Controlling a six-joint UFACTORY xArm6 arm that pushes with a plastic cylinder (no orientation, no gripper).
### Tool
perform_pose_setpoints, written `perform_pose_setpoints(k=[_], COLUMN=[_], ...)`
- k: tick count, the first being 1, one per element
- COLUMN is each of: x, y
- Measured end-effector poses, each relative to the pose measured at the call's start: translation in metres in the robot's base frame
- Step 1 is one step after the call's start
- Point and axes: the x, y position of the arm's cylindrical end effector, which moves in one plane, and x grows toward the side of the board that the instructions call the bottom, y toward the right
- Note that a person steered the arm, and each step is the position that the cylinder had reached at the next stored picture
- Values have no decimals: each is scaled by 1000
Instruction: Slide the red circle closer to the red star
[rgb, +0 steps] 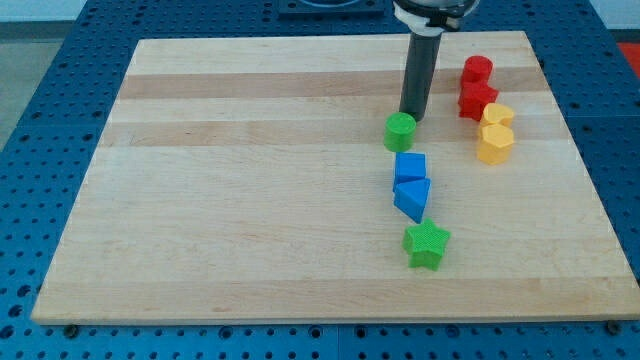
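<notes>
Resting on the wooden board (250, 200), my tip (411, 117), a bare rod holding nothing, stands just above the green circle (400, 131), apparently touching it. Well to its right, the red circle (476, 71) sits touching the red star (477, 99), with a yellow heart (497, 115) and yellow hexagon (494, 143) below.

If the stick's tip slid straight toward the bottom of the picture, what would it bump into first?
Most likely the green circle. My tip sits just above it and a little right, nearly touching. Beyond that come the blue cube and blue triangle. Depth is hard to judge.
</notes>
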Motion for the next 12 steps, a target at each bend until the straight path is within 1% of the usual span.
perform_pose_setpoints(k=[1, 2, 3, 4, 5, 6, 7, 8, 9, 11, 12], x=[-18, 16, 14, -64, -166, -169, -124, -48, -9, -15, -33], y=[-18, -19, -19, -3, 32, 87, 167, 180, 125, 45, 17])
